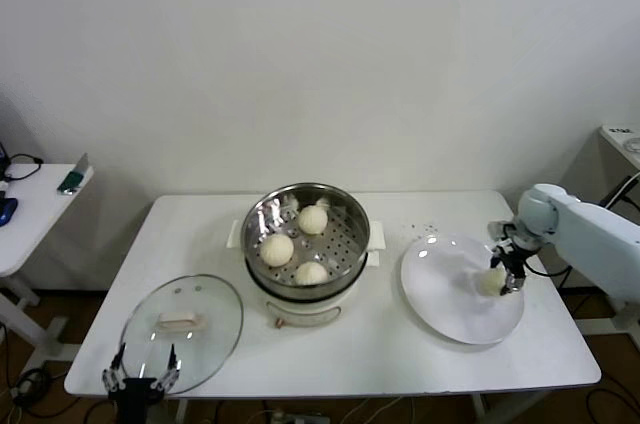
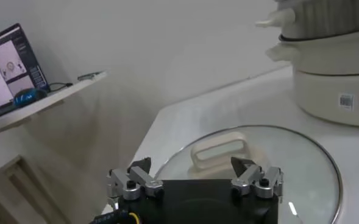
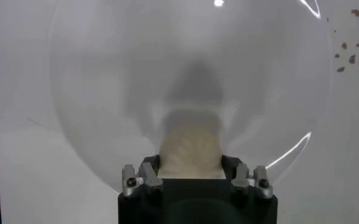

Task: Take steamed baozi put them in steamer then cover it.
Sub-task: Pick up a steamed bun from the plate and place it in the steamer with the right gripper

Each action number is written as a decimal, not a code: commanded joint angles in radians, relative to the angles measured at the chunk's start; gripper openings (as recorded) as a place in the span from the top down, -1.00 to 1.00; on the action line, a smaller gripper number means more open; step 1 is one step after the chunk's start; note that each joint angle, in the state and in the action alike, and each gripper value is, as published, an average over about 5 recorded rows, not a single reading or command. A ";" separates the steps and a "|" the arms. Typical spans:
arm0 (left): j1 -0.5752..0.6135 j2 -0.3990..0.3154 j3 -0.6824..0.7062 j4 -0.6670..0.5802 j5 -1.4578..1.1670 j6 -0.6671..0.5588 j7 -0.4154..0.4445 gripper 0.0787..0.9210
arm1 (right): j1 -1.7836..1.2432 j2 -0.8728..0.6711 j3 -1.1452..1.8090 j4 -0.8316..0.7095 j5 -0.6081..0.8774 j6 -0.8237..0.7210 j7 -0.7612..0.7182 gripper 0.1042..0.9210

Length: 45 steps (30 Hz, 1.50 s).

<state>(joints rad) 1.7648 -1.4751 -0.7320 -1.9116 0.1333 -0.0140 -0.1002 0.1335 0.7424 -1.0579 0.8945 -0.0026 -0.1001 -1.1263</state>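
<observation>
Left gripper (image 1: 140, 376): parked at the near left edge of the white rectangular table (image 1: 400, 354), just at the near rim of the lid; its fingers are spread wide with nothing between them, and the left wrist view (image 2: 195, 180) shows the lid's handle lying beyond the open gap.

Cover: round clear glass lid with a metal rim and a cream-white bar handle (image 1: 183, 328), lying flat on the table at the near left, handle up, apart from the pot; also seen close in the left wrist view (image 2: 252, 167).

Steamer: round shiny stainless-steel pot with a perforated tray and cream-white base (image 1: 345, 262), standing in the middle of the table, uncovered; its base and side handle show in the left wrist view (image 2: 334, 85).

Buns in the steamer: three small round cream-white dough buns (image 1: 277, 248) resting on the perforated tray, near one another.

Plate: flat round white plate (image 1: 440, 294) on the right part of the table, just beside the steamer; its rim shows in the right wrist view (image 3: 75, 122).

Fourth bun: a cream-white dough bun (image 1: 491, 281) on the right part of the plate, seen between the fingers in the right wrist view (image 3: 190, 149).

Right gripper (image 1: 508, 274): down at the plate, fingers closed against both sides of the fourth bun (image 3: 190, 173); whether the bun is lifted off the plate I cannot tell.
</observation>
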 commanded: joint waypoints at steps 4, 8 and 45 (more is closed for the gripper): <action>-0.003 -0.009 0.020 -0.011 -0.002 0.003 0.001 -0.77 | 0.293 0.018 -0.250 0.063 0.246 -0.051 0.015 -0.39; 0.000 -0.011 0.035 -0.017 -0.004 0.002 0.001 -0.77 | 0.476 0.090 -0.393 0.070 0.401 -0.075 0.017 -0.39; -0.019 0.007 0.092 -0.081 0.005 -0.002 0.006 -0.77 | 0.671 0.675 -0.750 0.161 1.048 -0.231 0.181 -0.41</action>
<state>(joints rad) 1.7509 -1.4707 -0.6413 -1.9963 0.1400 -0.0160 -0.0940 0.8295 1.3309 -1.7625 1.0562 0.9782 -0.3152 -0.9732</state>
